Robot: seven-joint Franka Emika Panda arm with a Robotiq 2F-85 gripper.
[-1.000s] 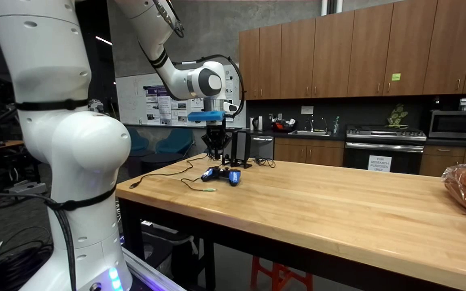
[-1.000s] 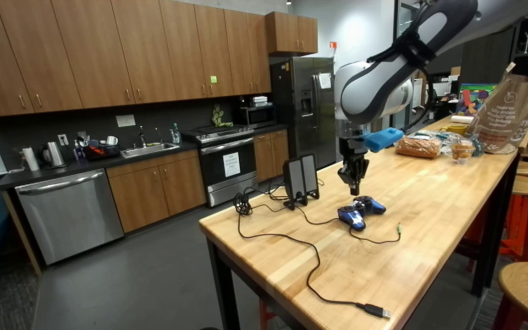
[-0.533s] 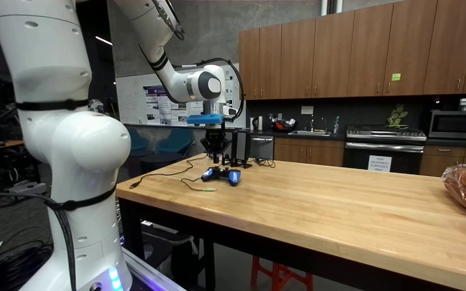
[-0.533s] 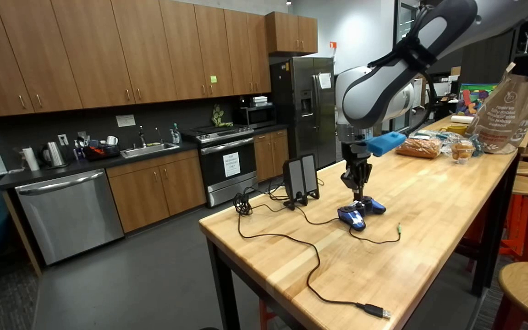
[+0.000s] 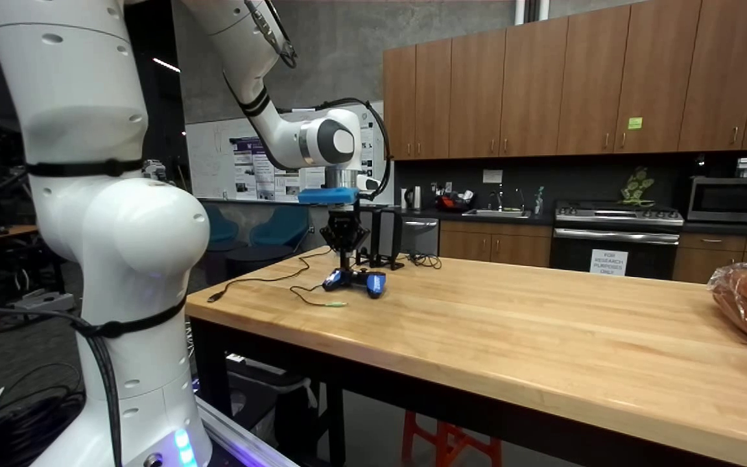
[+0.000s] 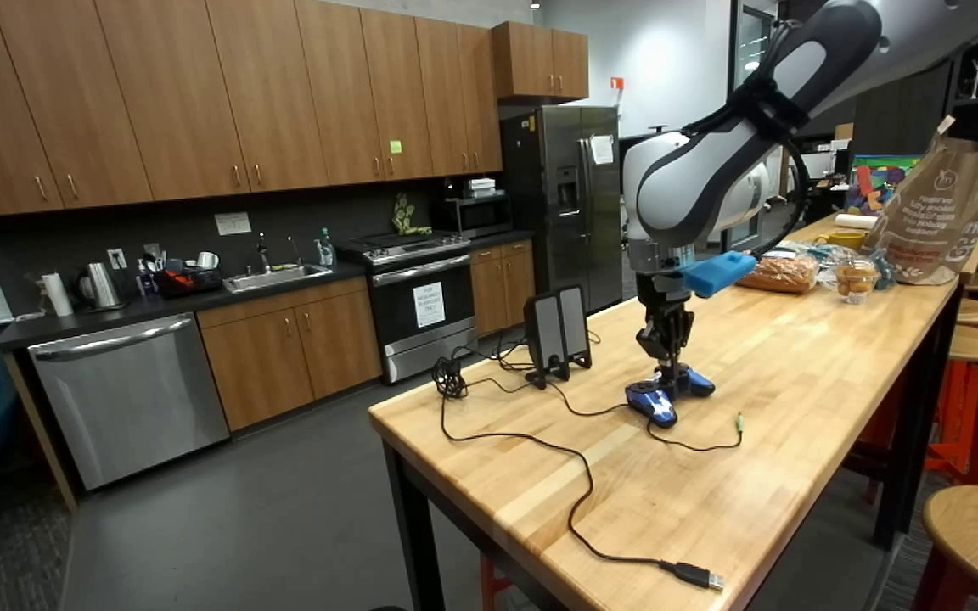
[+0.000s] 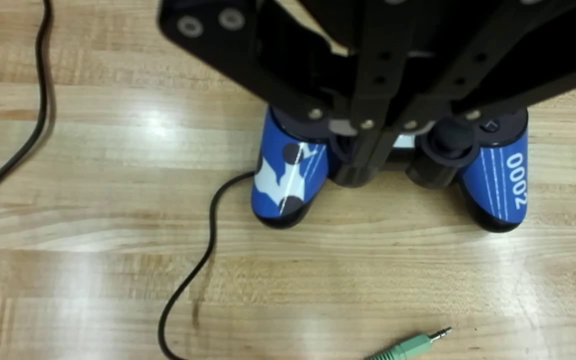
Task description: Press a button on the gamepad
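The gamepad (image 6: 652,404) lies flat on the wooden table, black with blue grips. It also shows in an exterior view (image 5: 375,284) and in the wrist view (image 7: 280,185). My gripper (image 6: 670,378) points straight down with its fingers together and nothing visible between them. Its tips are at the top of the gamepad's middle in both exterior views, also here (image 5: 345,266). In the wrist view the fingers (image 7: 372,150) cover the gamepad's middle, close to the left stick. The right stick (image 7: 453,137) shows beside them. Whether a button is pushed in cannot be told.
Two upright black speakers (image 6: 559,333) stand near the gamepad with tangled cables (image 6: 450,378). A green audio plug (image 7: 408,347) and a USB plug (image 6: 697,577) lie on the table. Wrapped bread (image 6: 782,271) and a paper bag (image 6: 935,212) stand farther along.
My gripper has come down from above the gamepad to its top, fingers staying together. The gamepad, speakers and cables have not visibly moved.
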